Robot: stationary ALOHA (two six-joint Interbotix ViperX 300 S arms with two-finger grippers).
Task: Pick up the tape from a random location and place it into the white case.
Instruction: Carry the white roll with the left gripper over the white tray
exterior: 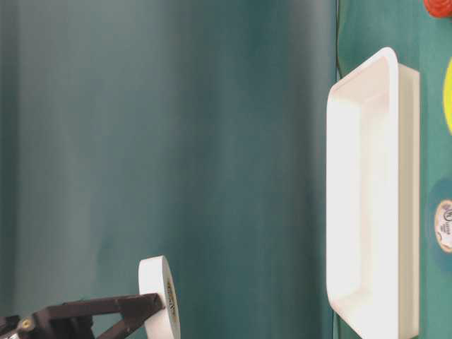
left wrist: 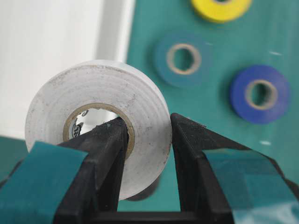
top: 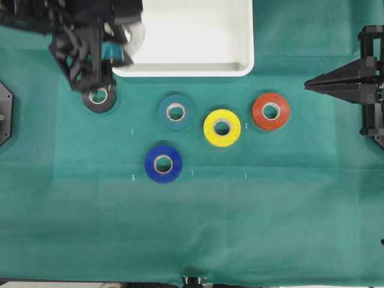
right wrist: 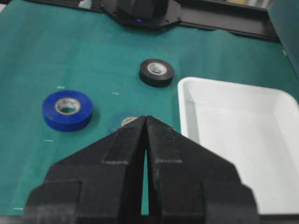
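Tape (left wrist: 100, 93) is up off the table, pinched in the left gripper (left wrist: 148, 140): one finger pokes through the cardboard core and the other presses on the outside of the roll, so the jaws are clamped on the roll's wall. Overhead, that gripper (top: 117, 45) hangs at the left edge of the case (top: 243, 66), with the white roll (top: 137, 36) showing right at the rim there. From the table-level view the roll (exterior: 159, 293) stands on edge in the air, clearly apart from the case (exterior: 406, 212).

Right gripper (right wrist: 145, 135) sits off at the right side (top: 309, 85), jaws pressed together with nothing between them, well away from everything.

On the green cloth (top: 270, 228) the other rolls lie flat: black one (top: 99, 97) just under the left arm, teal one (top: 176, 111) to its right, then yellow (top: 222, 127) and red (top: 270, 111), with blue (top: 163, 163) nearer the front. None of them touch each other or the case.
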